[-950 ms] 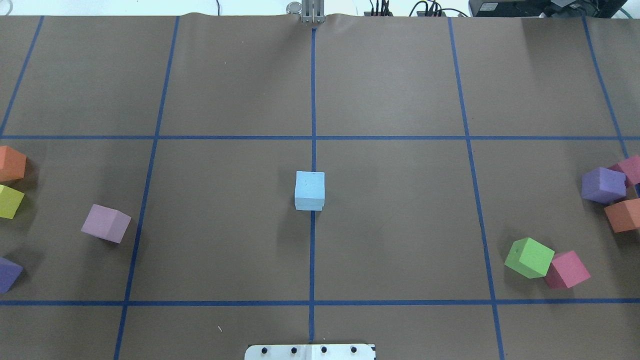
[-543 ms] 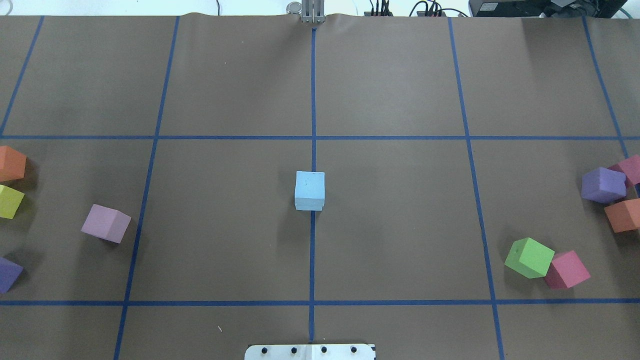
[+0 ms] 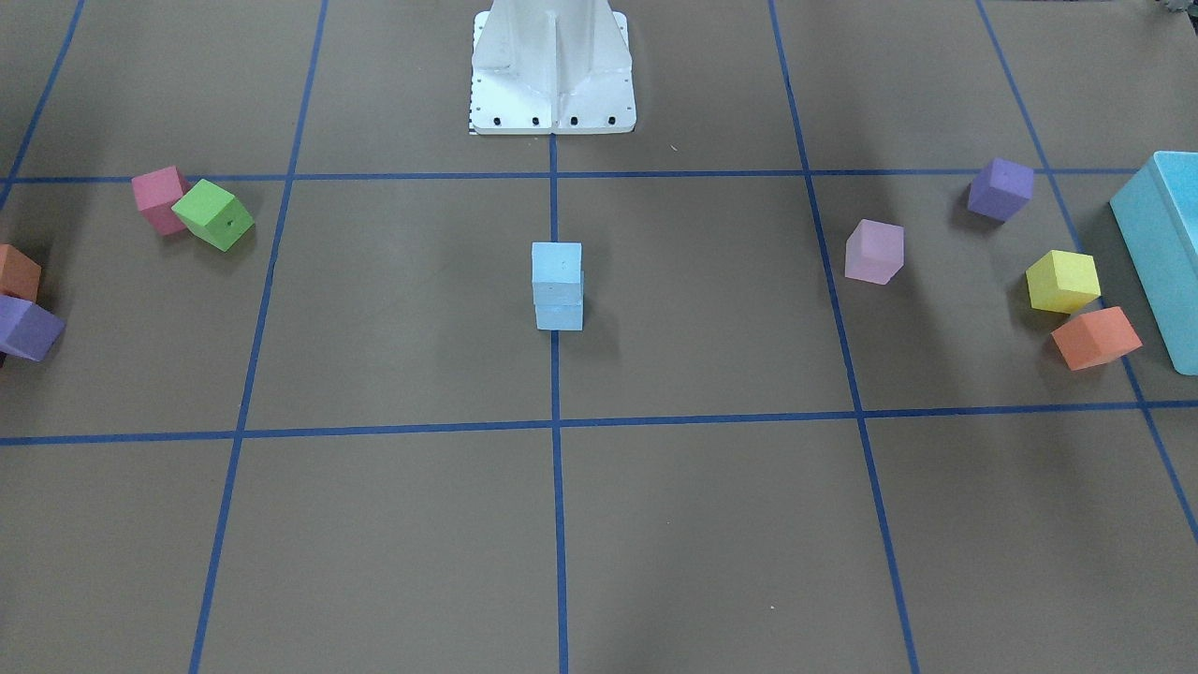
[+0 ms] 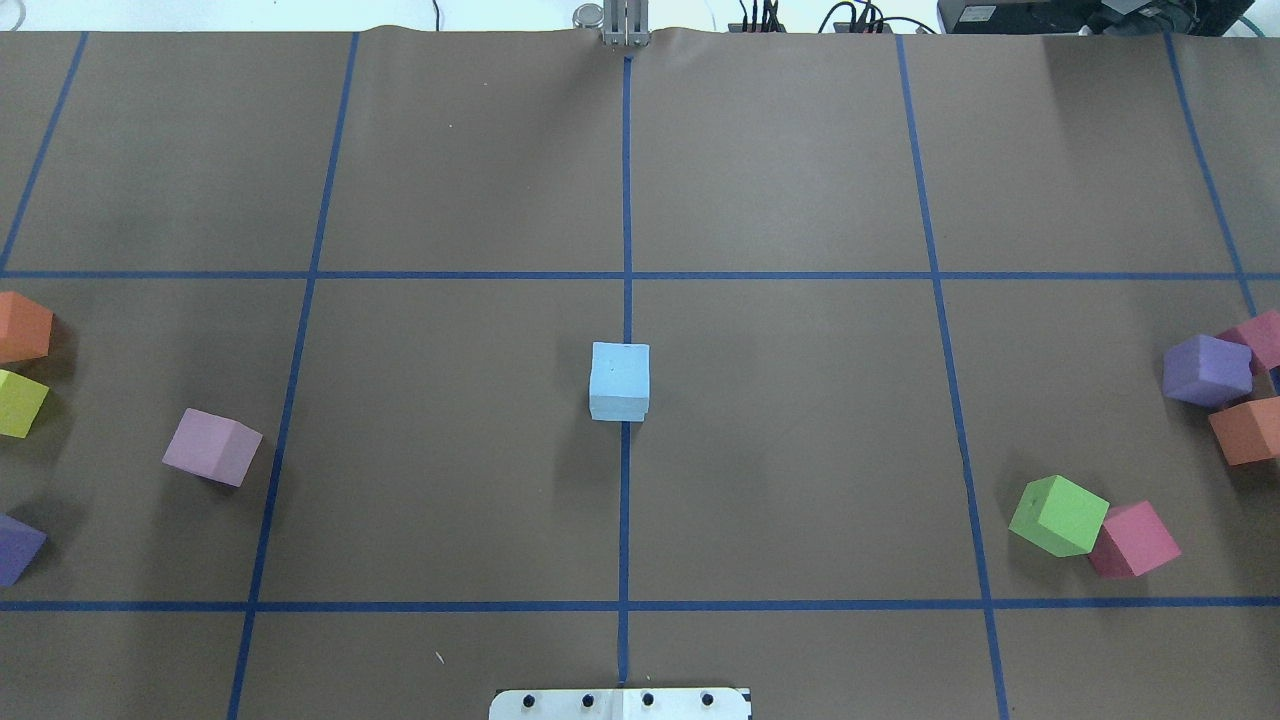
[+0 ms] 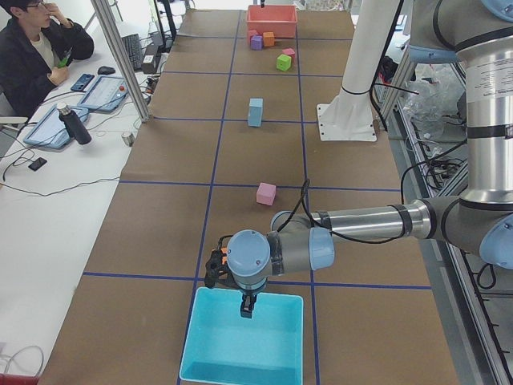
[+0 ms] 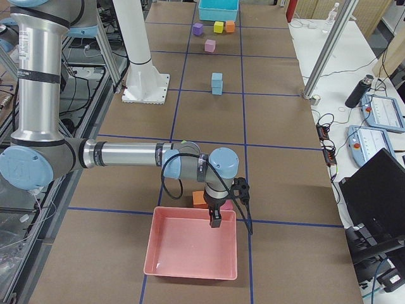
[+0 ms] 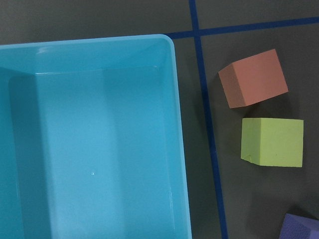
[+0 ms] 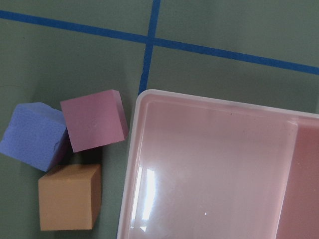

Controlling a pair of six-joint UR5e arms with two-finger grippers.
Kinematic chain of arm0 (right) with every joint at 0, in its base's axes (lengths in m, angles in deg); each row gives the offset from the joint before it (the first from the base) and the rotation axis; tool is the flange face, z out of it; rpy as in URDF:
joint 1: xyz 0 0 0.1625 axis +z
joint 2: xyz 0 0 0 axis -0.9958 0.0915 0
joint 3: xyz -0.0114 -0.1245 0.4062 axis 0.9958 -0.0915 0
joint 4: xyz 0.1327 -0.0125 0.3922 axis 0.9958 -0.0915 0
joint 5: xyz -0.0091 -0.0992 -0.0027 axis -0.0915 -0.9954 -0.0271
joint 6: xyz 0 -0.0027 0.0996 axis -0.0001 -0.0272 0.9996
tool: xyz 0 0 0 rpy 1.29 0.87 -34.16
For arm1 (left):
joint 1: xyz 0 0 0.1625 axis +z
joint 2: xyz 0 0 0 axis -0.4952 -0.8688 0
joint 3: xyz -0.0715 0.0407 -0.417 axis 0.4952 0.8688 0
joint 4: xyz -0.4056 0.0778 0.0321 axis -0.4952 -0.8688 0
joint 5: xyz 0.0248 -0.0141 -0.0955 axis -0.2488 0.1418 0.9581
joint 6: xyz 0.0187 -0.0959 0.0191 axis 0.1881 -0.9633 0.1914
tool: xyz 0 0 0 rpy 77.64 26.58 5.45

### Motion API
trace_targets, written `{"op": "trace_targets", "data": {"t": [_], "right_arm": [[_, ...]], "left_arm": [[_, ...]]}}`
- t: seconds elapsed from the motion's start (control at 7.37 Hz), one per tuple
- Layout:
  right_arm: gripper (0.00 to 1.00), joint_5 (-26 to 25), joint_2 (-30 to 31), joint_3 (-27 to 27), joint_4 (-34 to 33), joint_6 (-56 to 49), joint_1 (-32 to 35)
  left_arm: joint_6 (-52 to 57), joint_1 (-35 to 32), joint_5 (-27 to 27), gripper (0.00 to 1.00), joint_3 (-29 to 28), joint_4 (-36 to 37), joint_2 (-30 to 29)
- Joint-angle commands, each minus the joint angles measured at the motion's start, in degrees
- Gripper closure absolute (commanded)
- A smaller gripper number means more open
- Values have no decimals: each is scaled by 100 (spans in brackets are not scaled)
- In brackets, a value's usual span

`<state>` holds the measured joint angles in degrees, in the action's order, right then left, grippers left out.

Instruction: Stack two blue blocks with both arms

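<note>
The two blue blocks stand stacked on the centre line of the table, the upper block [image 3: 557,262] squarely on the lower block [image 3: 560,315]. The stack also shows in the overhead view [image 4: 620,372] and small in both side views [image 5: 255,112] [image 6: 217,83]. No gripper is near it. My left gripper [image 5: 248,311] hangs over the teal box [image 5: 240,370] at the table's left end. My right gripper [image 6: 215,221] hangs over the pink tray [image 6: 190,273] at the right end. I cannot tell whether either is open or shut.
Loose cubes lie at both ends: pink-lilac [image 4: 212,447], yellow [image 7: 272,142] and orange [image 7: 253,78] by the teal box; green [image 4: 1059,515], red-pink [image 4: 1134,540], purple [image 8: 33,136] and orange [image 8: 69,203] by the pink tray. The white pedestal [image 3: 552,65] stands at the robot's side.
</note>
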<state>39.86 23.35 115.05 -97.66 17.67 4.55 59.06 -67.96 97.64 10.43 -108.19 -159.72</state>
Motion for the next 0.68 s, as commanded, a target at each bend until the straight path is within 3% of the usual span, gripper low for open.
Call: {"op": "trace_targets", "data": {"t": [0.0, 0.54], "right_arm": [[0, 0, 8, 0, 0, 9, 0], [0, 0, 8, 0, 0, 0, 9]], "left_arm": [[2, 0, -10, 2, -26, -6, 2], [2, 0, -168, 2, 9, -6, -7]]}}
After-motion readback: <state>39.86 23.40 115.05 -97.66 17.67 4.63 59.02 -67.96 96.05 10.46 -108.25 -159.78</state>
